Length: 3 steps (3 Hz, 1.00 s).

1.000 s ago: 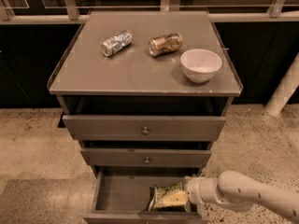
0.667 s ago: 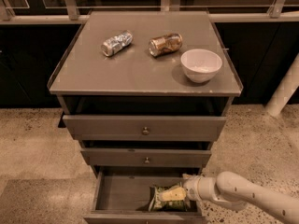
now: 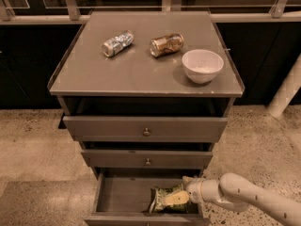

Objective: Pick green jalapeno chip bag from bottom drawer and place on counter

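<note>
Above speckled floor [image 3: 28,140], below the grey counter [image 3: 141,69], gripper [image 3: 187,195] meets green jalapeno chip bag [image 3: 164,202] in the bottom drawer [image 3: 122,194], jaws open.

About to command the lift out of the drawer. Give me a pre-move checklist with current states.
1. Bottom drawer open: ok, pulled out with its interior exposed.
2. Green jalapeno chip bag reachable: ok, lying at the drawer's front right.
3. Gripper at the bag: ok, inside the drawer at the bag's right end.
4. Secure hold on the bag: not yet, the gripper is open.
5. Drop spot on the counter: ok, the front left is bare. The silver can and brownish can lie at the back, and the white bowl stands on the right.
</note>
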Each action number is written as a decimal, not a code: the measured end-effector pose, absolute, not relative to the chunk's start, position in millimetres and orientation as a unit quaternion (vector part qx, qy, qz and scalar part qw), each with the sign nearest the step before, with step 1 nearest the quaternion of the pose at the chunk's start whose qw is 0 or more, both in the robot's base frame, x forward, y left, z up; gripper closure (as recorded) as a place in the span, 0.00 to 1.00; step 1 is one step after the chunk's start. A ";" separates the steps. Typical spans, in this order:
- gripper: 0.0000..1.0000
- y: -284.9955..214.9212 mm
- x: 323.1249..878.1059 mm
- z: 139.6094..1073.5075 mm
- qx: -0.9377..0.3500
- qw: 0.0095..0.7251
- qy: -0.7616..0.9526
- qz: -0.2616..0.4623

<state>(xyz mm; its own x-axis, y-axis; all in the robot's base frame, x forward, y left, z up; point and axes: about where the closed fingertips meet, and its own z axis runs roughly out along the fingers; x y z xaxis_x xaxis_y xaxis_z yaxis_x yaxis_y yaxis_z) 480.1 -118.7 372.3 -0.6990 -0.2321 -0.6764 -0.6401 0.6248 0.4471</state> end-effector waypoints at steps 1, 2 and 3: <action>0.00 -120.0 483.1 340.2 -0.285 0.284 0.825 0.396; 0.00 -129.1 498.1 347.6 -0.288 0.293 0.814 0.410; 0.00 -129.1 498.2 347.8 -0.288 0.293 0.814 0.410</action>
